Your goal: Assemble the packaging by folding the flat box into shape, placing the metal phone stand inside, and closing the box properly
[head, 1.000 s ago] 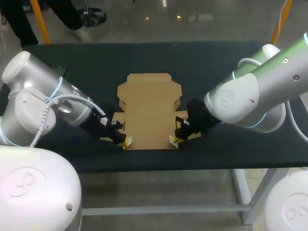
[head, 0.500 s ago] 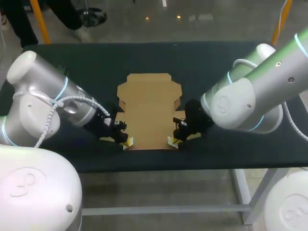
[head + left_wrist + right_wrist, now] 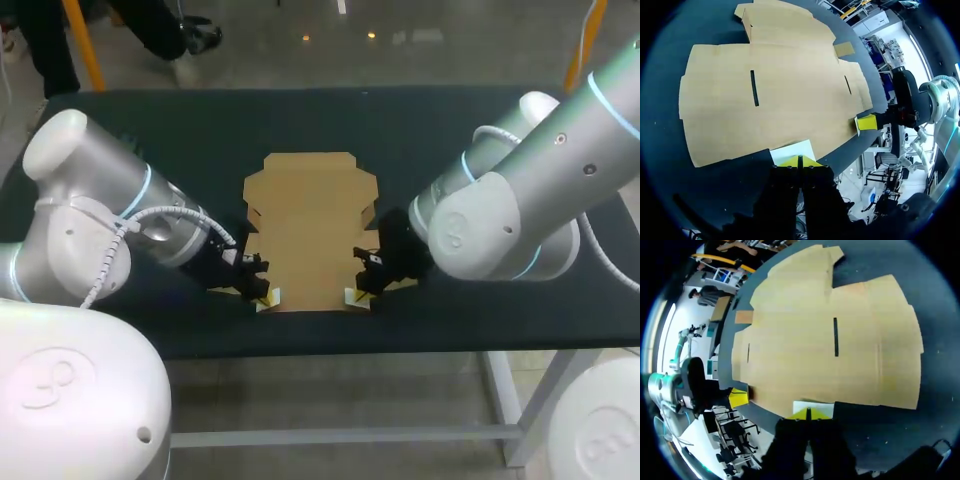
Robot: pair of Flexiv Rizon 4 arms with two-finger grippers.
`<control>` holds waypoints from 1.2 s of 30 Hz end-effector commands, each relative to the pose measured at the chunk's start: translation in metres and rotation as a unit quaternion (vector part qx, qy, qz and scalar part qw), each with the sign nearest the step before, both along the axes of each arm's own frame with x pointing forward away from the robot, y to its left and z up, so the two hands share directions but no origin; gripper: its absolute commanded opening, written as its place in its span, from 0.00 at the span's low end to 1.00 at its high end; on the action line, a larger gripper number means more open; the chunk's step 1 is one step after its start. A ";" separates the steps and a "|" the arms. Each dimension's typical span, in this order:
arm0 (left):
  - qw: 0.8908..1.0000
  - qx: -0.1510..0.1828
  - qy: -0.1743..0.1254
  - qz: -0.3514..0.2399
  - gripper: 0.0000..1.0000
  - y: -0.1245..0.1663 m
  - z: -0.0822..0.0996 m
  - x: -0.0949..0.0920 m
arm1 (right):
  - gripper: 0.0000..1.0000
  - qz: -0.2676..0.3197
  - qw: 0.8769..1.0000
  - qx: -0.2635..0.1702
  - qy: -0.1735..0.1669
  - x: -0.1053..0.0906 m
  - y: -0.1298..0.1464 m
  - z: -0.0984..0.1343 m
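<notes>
One flat box (image 3: 311,225), unfolded tan cardboard, lies mid-frame on the dark counter (image 3: 470,130) in the head view. Two arms: the left arm (image 3: 110,225) comes in from the frame's left, the right arm (image 3: 520,205) from its right. Two pincers: the left pincer (image 3: 262,297) at the sheet's lower left corner, the right pincer (image 3: 355,296) at its lower right corner.

Hidden or unclear:
- Head view: the black wrists cover the sheet's lower side edges, and only slivers of yellow show.
- No view shows whether the tips rest on the cardboard or under its edge.
- A pale patch (image 3: 792,149) sits just ahead of each pincer's tips. The wrist views show it is a small white flap.

Left wrist view: the yellow tips (image 3: 791,162) are pressed together with a thin seam between them, gripping a small white flap at the sheet's near edge. Right wrist view: the tips (image 3: 799,415) are likewise together at the near edge.

Wrist views only: two dark slits (image 3: 754,88) cut in the cardboard, and the other arm's yellow tip against the far corner. Head view only: the full outline, with the stepped flap toward the upper middle of the frame.
</notes>
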State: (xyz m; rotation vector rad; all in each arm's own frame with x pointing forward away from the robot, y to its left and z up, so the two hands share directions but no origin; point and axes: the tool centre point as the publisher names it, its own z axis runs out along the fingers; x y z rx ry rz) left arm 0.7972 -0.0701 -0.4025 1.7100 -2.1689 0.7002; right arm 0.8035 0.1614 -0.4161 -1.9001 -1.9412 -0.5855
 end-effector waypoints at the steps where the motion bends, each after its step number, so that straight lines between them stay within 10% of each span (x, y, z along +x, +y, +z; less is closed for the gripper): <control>1: 1.000 0.007 -0.001 0.003 0.00 -0.003 -0.002 -0.001 | 0.00 -0.005 1.000 -0.016 -0.004 -0.002 0.005 -0.003; 27: 0.999 0.042 0.006 0.011 0.00 -0.006 -0.018 -0.002 | 0.00 -0.007 1.000 -0.029 0.009 -0.002 0.005 -0.017; 36: 1.000 0.012 -0.008 0.008 0.00 0.003 0.005 -0.004 | 0.00 0.001 1.000 0.012 -0.004 -0.001 -0.005 0.004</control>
